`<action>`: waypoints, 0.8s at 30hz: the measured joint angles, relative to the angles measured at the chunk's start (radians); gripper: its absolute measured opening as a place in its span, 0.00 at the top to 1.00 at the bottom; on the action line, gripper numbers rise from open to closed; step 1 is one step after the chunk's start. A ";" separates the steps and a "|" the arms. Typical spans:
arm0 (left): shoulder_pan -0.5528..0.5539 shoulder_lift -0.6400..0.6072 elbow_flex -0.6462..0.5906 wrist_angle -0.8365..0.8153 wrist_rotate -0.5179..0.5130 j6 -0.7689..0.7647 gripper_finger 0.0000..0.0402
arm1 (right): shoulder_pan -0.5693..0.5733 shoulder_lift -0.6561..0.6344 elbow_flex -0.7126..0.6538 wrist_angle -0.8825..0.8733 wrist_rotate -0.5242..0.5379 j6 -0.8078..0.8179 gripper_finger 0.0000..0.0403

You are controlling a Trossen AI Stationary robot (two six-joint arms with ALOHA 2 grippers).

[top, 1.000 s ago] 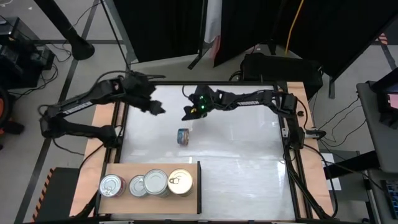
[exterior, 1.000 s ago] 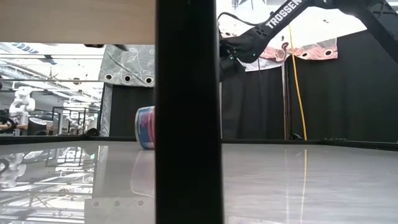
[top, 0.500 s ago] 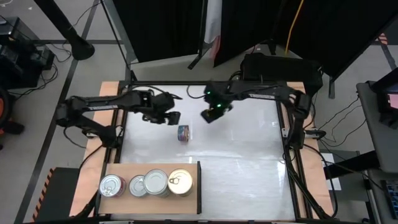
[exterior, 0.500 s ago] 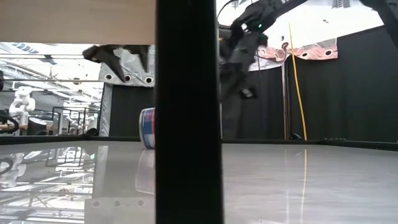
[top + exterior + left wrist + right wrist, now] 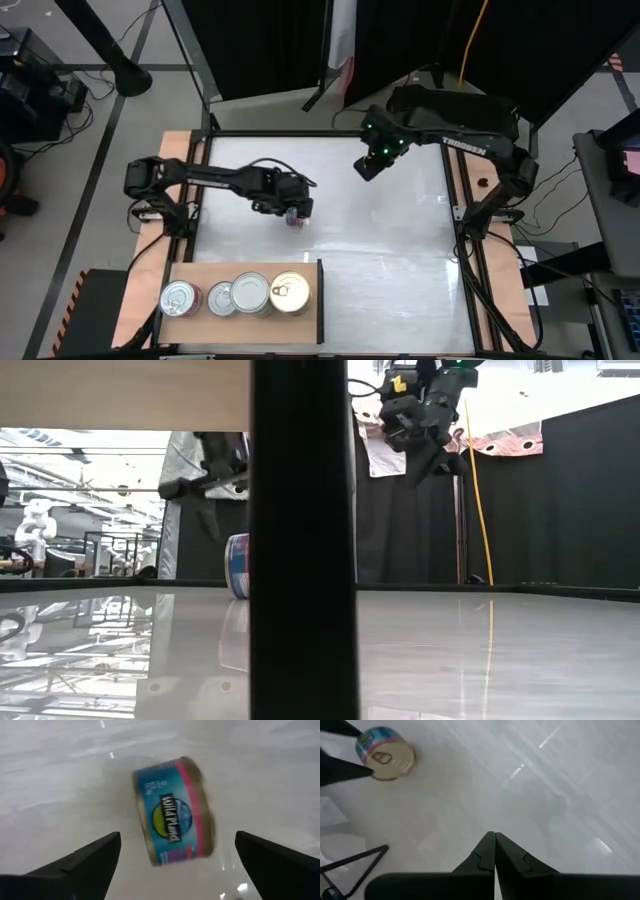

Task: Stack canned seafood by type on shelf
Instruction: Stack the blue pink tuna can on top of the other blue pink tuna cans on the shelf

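Left wrist view: left claw [image 5: 175, 857] wide open, empty; tin [image 5: 174, 811] label visible; high partly hides it.

The left gripper [image 5: 293, 205] has travelled from the far-left part of the white tabletop [image 5: 380, 250] to directly above the lone blue-labelled can [image 5: 295, 217] lying on its side, and its fingers [image 5: 80, 865] have spread wide, flanking the can without touching it. The right gripper [image 5: 366, 167] has withdrawn from above the can toward the far right and risen higher.
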 joint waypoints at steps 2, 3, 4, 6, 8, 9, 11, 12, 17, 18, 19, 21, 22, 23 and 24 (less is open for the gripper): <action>-0.006 0.033 0.000 -0.002 -0.002 -0.027 0.04 | -0.015 -0.019 -0.006 -0.003 0.000 -0.004 1.00; -0.008 0.051 0.000 0.002 -0.003 -0.033 0.04 | -0.020 -0.025 -0.008 -0.009 0.000 -0.008 1.00; -0.011 0.069 0.000 0.013 -0.003 -0.033 0.05 | -0.024 -0.029 -0.009 -0.010 0.000 -0.012 1.00; -0.012 0.102 0.000 0.059 -0.003 -0.026 0.08 | -0.030 -0.033 -0.009 -0.007 0.000 -0.026 1.00; -0.011 0.121 0.000 0.098 -0.003 -0.025 0.13 | -0.034 -0.036 -0.009 -0.008 0.000 -0.041 1.00; -0.011 0.127 0.000 0.104 -0.002 -0.026 0.18 | -0.034 -0.038 -0.009 -0.009 0.000 -0.049 1.00; -0.010 0.129 0.008 0.087 -0.003 -0.026 0.28 | -0.034 -0.039 -0.009 -0.010 -0.001 -0.062 1.00; -0.010 0.128 0.016 0.073 -0.007 -0.027 0.34 | -0.034 -0.039 -0.009 -0.011 -0.001 -0.067 1.00; -0.023 0.061 0.067 -0.052 -0.053 -0.016 0.51 | -0.034 -0.040 -0.009 -0.022 -0.006 -0.098 1.00; -0.025 0.038 0.080 -0.069 -0.059 -0.005 0.51 | -0.034 -0.043 -0.010 -0.027 -0.007 -0.105 1.00; -0.026 0.011 0.098 -0.083 -0.067 0.015 0.51 | -0.034 -0.045 -0.010 -0.029 -0.007 -0.109 1.00; -0.026 -0.048 0.141 -0.084 -0.082 0.061 0.51 | -0.033 -0.053 -0.010 -0.027 -0.012 -0.111 1.00; -0.026 -0.084 0.165 -0.073 -0.091 0.087 0.51 | -0.033 -0.060 -0.010 -0.028 -0.015 -0.105 1.00; -0.026 -0.114 0.190 -0.060 -0.106 0.122 0.51 | -0.029 -0.068 -0.010 -0.022 -0.022 -0.101 1.00; -0.026 -0.148 0.212 -0.032 -0.116 0.161 0.51 | -0.024 -0.081 -0.010 -0.007 -0.038 -0.097 1.00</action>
